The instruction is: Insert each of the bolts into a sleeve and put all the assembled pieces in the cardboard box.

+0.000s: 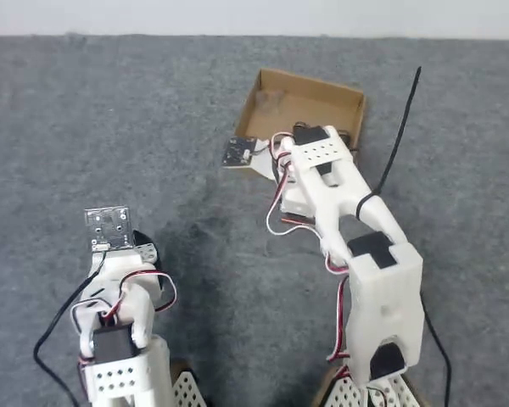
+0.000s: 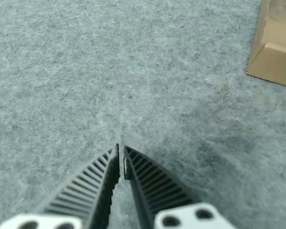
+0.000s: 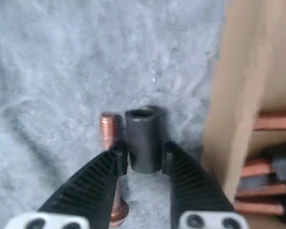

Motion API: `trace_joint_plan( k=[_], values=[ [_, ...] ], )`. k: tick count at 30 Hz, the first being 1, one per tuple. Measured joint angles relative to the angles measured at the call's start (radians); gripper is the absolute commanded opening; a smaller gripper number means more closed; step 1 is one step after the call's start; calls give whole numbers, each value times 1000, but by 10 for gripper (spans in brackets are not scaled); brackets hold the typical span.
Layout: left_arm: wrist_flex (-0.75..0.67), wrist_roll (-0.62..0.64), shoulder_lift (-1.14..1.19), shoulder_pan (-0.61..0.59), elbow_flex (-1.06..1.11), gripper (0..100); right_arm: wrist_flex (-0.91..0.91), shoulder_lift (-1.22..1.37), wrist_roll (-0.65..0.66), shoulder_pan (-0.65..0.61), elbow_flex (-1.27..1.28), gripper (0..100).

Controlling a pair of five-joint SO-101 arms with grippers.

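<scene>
- Where the right pincer (image 3: 144,149) hangs beside the cardboard box (image 3: 233,95), its jaws are open around a dark sleeve (image 3: 143,138).
- A copper bolt (image 3: 107,130) lies on the grey bench (image 2: 86,71), just beside the sleeve.
- Assembled pieces (image 3: 262,191) lie inside the box.
- The left pincer (image 2: 121,150) is nearly closed, holding nothing.

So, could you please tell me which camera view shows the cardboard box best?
The high view: the cardboard box sits almost whole, open side up, its near edge under the right arm. The left wrist view catches one outer corner; the right wrist view shows one wall and assembled pieces inside.
</scene>
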Motion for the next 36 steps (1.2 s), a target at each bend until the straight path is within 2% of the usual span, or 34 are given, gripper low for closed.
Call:
trace_joint_plan(
  k=[6,13,15,19,23,27,36],
  values=[
    [0,0,0,0,0,11,60,6,14,-2,-2,154],
    [0,0,0,0,0,11,29,6,12,-2,-2,154],
    [0,0,0,0,0,11,15,6,12,-2,-2,125],
    [0,0,0,0,0,11,-15,28,12,2,-3,1],
    [0,0,0,0,0,11,-21,31,12,5,-20,6],
    [0,0,0,0,0,11,64,20,11,5,-25,7],
    [0,0,0,0,0,11,186,-130,-238,48,-23,7]
  ],
)
